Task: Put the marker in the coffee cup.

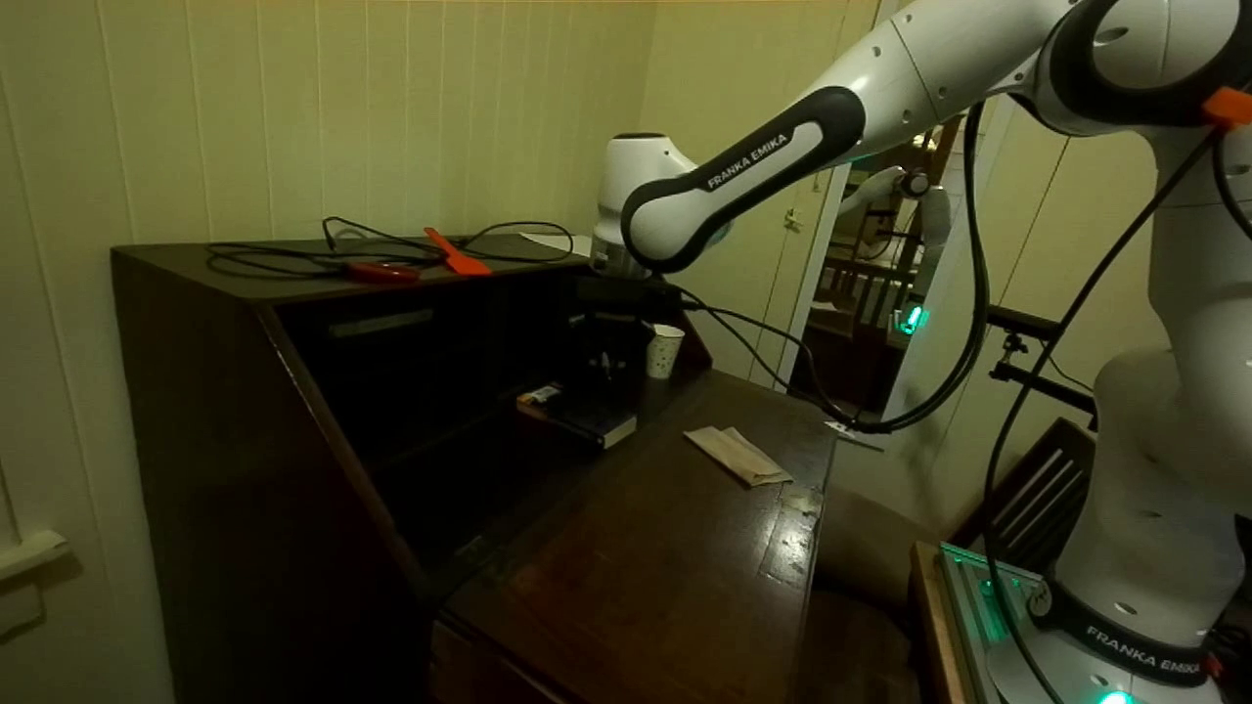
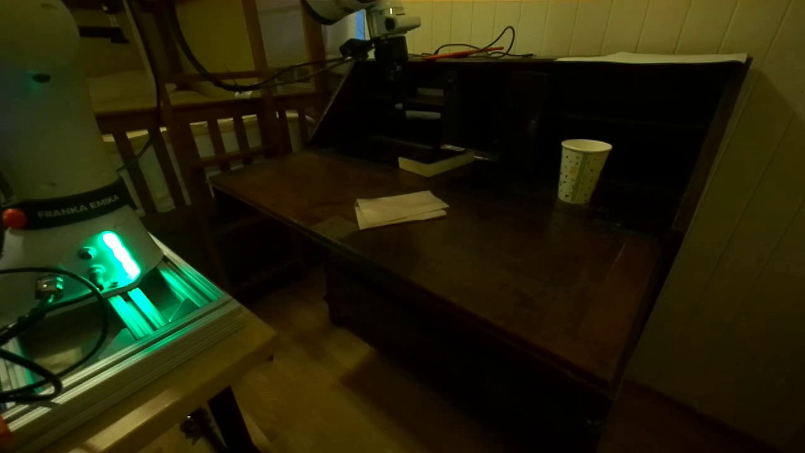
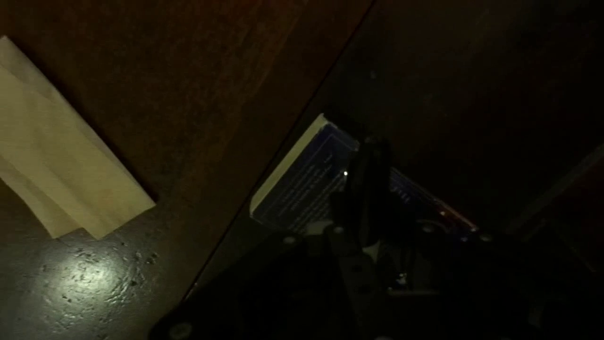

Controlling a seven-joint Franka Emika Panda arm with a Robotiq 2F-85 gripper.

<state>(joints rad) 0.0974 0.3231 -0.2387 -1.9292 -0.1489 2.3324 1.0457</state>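
The coffee cup is a pale paper cup with small dots. It stands upright on the desk near the dark compartments in both exterior views point(image 1: 663, 352) point(image 2: 583, 170); it is out of the wrist view. My gripper point(image 1: 606, 364) hangs above the book, well apart from the cup; it also shows dark in an exterior view point(image 2: 394, 72). In the wrist view my gripper point(image 3: 369, 160) has its fingers close together over the book. It is too dark to tell whether anything thin is between them. I do not see the marker in any view.
A dark blue book point(image 1: 577, 415) lies under my gripper. A folded pale paper point(image 1: 740, 456) lies near the desk's point(image 2: 516, 264) front edge. The desk's dark compartments and slanted sides surround the back. An orange spatula point(image 1: 456, 252) and a black cable lie on the top.
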